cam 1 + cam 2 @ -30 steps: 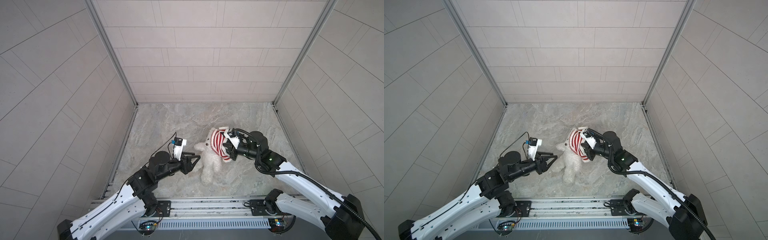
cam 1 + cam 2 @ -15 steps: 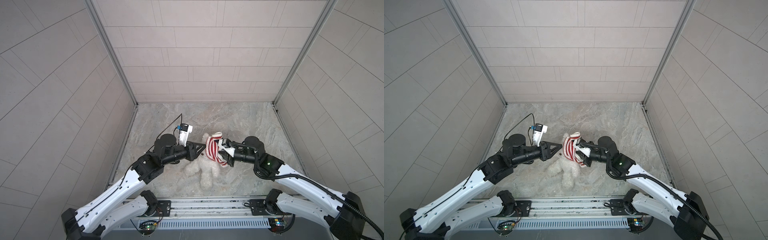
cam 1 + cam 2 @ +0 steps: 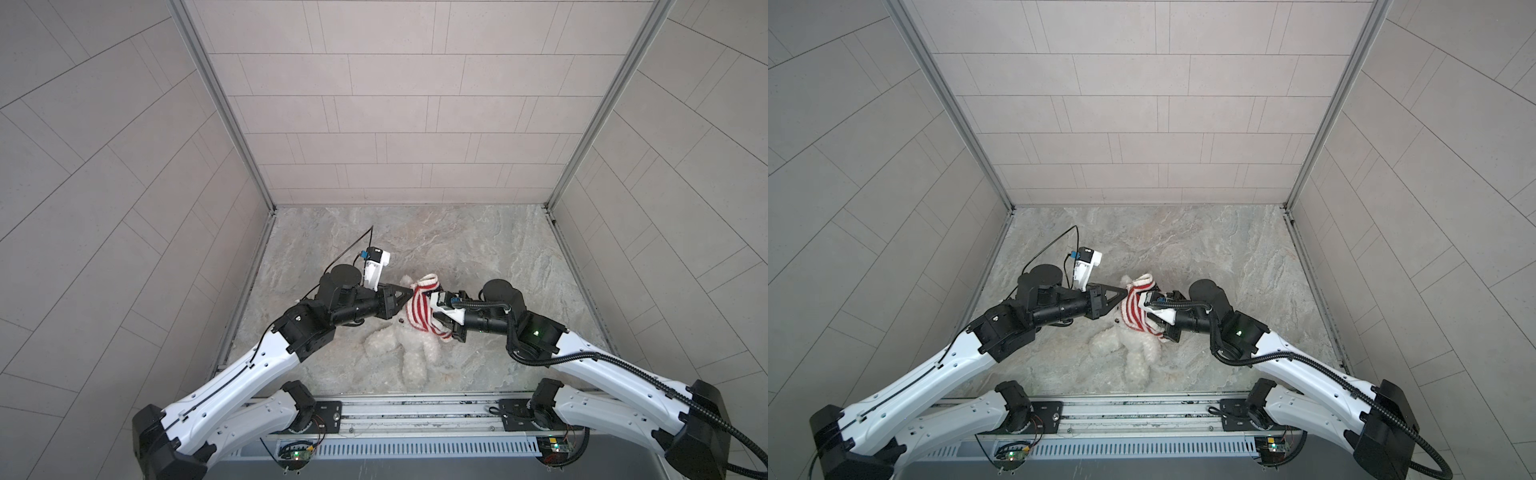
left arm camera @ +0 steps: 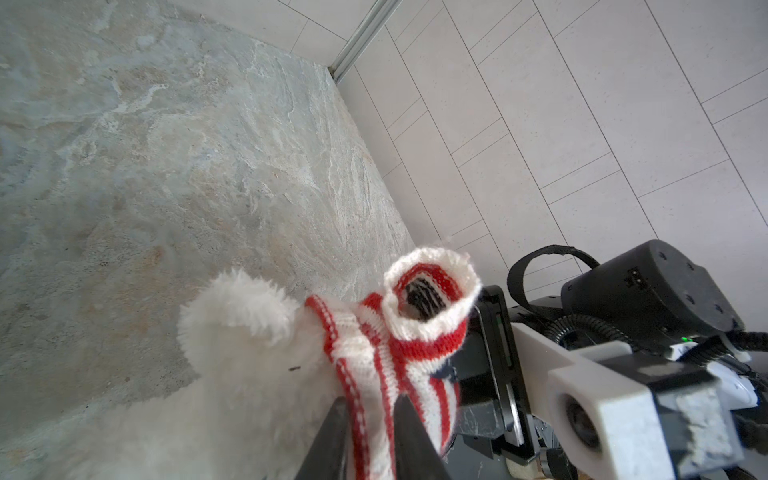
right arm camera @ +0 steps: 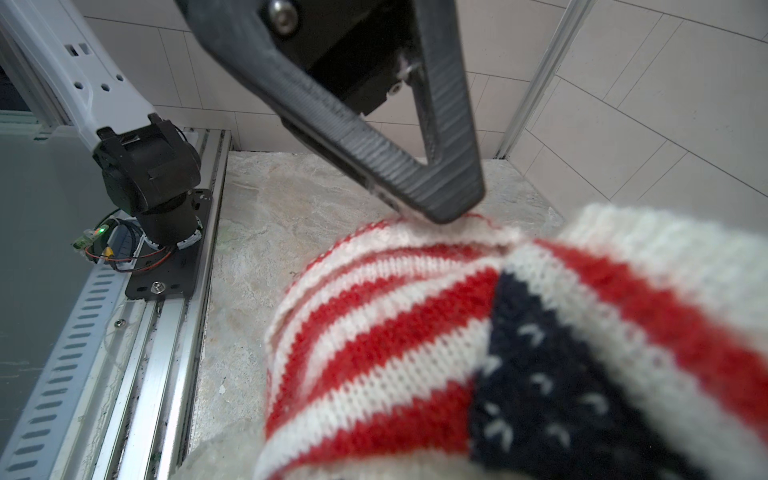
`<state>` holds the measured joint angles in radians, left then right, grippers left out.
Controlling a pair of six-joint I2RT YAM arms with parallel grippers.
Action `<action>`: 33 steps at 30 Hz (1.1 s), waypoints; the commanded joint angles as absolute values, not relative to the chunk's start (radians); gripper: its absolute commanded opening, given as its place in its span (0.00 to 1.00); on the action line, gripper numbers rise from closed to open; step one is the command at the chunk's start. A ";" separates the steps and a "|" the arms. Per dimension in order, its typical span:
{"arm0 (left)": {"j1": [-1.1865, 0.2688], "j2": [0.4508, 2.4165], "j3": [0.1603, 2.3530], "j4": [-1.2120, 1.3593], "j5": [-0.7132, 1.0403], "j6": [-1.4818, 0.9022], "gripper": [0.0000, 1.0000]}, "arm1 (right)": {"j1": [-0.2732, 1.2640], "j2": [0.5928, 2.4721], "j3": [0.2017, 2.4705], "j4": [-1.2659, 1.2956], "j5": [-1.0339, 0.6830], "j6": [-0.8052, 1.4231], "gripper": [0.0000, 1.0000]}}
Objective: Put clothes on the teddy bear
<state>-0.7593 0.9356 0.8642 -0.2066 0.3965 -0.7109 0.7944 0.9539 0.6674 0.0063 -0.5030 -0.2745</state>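
The teddy bear (image 3: 399, 345) (image 3: 1133, 345) lies on the stone floor, white and fluffy, its head raised. One ear (image 4: 241, 307) shows in the left wrist view. A red-and-white striped sweater (image 3: 419, 307) (image 4: 415, 332) (image 5: 415, 332) sits over its head. My left gripper (image 3: 409, 296) (image 3: 1124, 293) (image 4: 372, 405) is shut on the sweater's hem from the left. My right gripper (image 3: 445, 330) (image 3: 1163, 330) holds the sweater's right side. In the right wrist view the knit hides that gripper's jaws.
Tiled walls close in the floor (image 3: 415, 241) on three sides. An aluminium rail (image 3: 415, 411) with both arm bases runs along the front edge. The left arm's base (image 5: 153, 174) shows in the right wrist view.
My left arm swung in to the bear's head and its jaws closed on the sweater hem. My right gripper shifted left with the sweater, bringing the bear's head along.
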 commanded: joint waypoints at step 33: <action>-0.693 0.860 0.773 -0.140 0.335 -0.757 0.00 | 0.855 0.844 0.661 -0.019 -0.374 -0.377 0.00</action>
<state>-0.7242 0.8883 0.7994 -0.1501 0.3641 -0.7444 0.8471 0.8711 0.6666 -0.0525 -0.3763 -0.3420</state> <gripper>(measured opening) 0.049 0.132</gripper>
